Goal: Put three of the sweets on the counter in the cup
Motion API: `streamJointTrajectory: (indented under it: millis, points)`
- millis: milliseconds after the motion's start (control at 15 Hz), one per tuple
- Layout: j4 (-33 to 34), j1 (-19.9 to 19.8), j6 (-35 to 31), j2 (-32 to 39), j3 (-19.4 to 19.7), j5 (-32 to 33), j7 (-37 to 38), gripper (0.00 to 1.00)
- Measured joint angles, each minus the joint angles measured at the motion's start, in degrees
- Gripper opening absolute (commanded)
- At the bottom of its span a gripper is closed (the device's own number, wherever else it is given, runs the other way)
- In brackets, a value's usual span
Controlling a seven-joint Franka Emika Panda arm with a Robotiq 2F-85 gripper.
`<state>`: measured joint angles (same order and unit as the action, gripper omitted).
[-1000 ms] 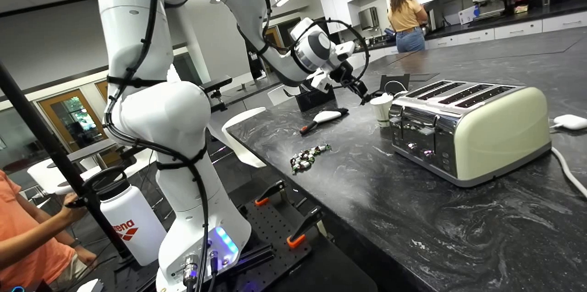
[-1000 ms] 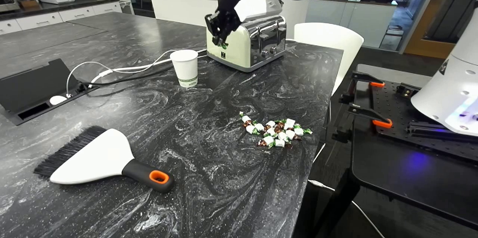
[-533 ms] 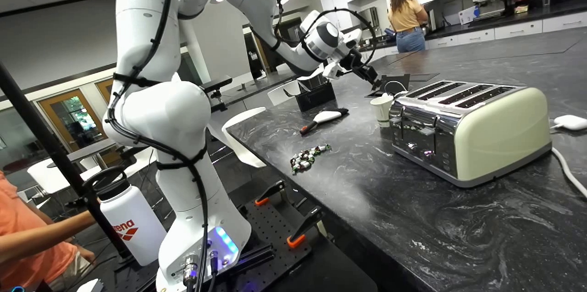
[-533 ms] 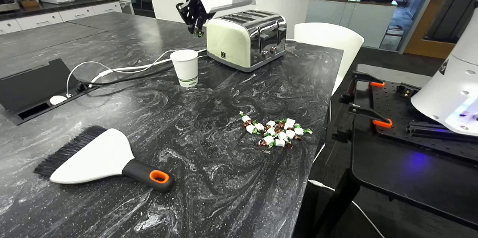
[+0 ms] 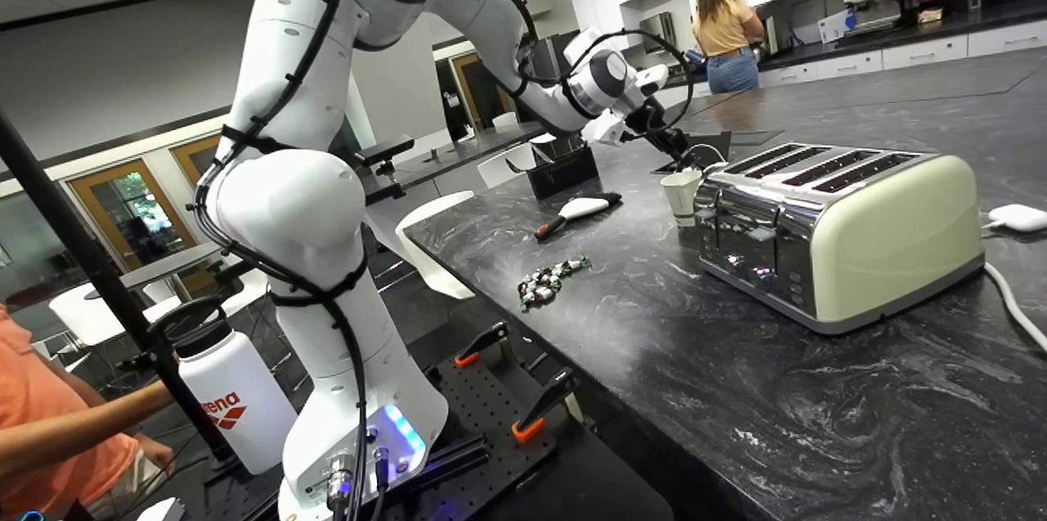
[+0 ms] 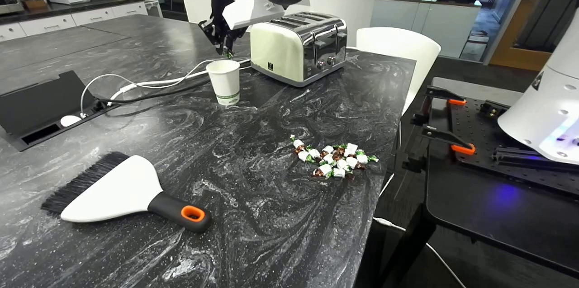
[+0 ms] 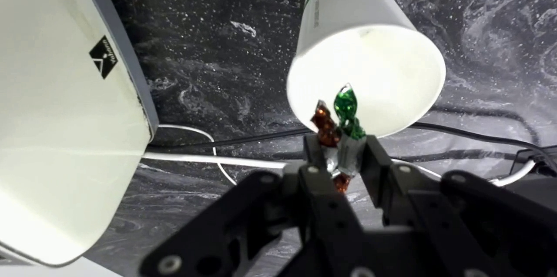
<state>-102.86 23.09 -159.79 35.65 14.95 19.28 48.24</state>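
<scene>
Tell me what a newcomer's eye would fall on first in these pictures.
Likely the big white robot arm, looming in the left half of an exterior view, then the cream and chrome toaster at right on the dark counter. In the wrist view, the held sweets, with shiny green and brown ends, stand out between the jaws, the white cup behind them.

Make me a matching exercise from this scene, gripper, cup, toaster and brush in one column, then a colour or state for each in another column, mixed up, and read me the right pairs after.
Things
1. Gripper
2. Cup
3. Toaster
4. Brush

Colours and states
A. Cream and chrome
B. Black bristles, orange-rimmed hole in the handle
C. Holds wrapped sweets
D. White, with a green stripe near the base

Right pairs: 1-C, 2-D, 3-A, 4-B.
</scene>
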Motion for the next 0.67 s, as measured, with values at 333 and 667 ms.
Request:
streamJointTrajectory:
  millis: [333, 667]
  points:
    - [2.3, -3.5, 0.0, 1.7, -3.4, -5.0, -4.7, 0.07]
    - [2.9, -4.3, 0.5, 1.7, -4.7, -8.5, -7.8, 0.07]
